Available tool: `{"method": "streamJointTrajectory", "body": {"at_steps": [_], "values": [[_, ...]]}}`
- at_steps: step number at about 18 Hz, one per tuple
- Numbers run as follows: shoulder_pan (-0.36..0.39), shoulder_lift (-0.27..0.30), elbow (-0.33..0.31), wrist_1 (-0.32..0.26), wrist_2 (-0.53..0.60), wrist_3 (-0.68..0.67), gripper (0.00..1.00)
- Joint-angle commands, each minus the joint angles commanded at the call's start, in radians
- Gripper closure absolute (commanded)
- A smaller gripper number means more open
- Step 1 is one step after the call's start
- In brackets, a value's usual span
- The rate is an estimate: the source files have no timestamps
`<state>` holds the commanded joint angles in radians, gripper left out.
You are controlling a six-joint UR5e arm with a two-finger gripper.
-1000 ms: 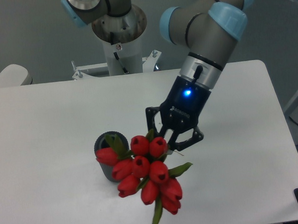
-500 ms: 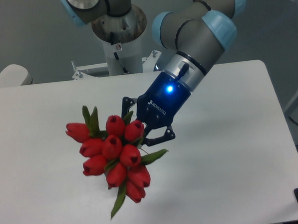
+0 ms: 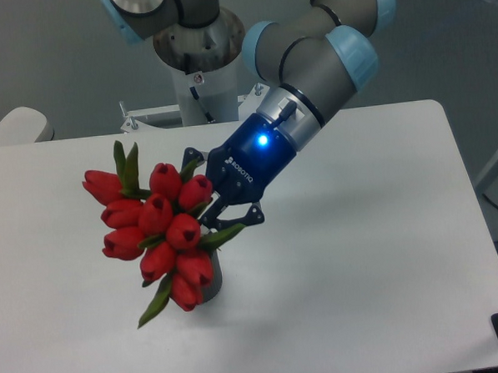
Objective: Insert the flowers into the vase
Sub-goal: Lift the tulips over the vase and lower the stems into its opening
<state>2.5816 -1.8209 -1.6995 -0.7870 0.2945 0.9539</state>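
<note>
My gripper (image 3: 210, 207) is shut on the stems of the flowers (image 3: 155, 229), a bunch of red closed tulip buds with green leaves. The bunch is held tilted, its buds pointing left and toward the camera, above the table. The dark grey vase (image 3: 213, 278) stands under the bunch. Only a strip of its right side shows below the lowest buds. Its rim and mouth are hidden by the flowers. The stem ends are hidden behind the buds and the gripper, so I cannot tell where they are relative to the vase.
The white table (image 3: 361, 256) reaches to the left and front edges of the view. The arm's base column (image 3: 199, 64) stands at the back middle. A pale rounded object (image 3: 12, 128) sits at the back left.
My gripper has moved left and up with the flowers. The bunch has passed from the right of the vase to over it, hiding most of the vase.
</note>
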Motion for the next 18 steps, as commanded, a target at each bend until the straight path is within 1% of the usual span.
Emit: {"method": "streamJointTrajectory", "body": {"at_steps": [4, 8, 12, 16, 18], "values": [[0.005, 0.005, -0.045, 0.002, -0.026, 0.066, 0.82], [0.005, 0.005, -0.049, 0.002, -0.026, 0.091, 0.82], [0.002, 0.012, -0.101, 0.006, -0.026, 0.143, 0.82], [-0.009, 0.015, -0.127, 0.008, -0.026, 0.154, 0.82], [-0.012, 0.014, -0.144, 0.008, -0.026, 0.207, 0.82]]}}
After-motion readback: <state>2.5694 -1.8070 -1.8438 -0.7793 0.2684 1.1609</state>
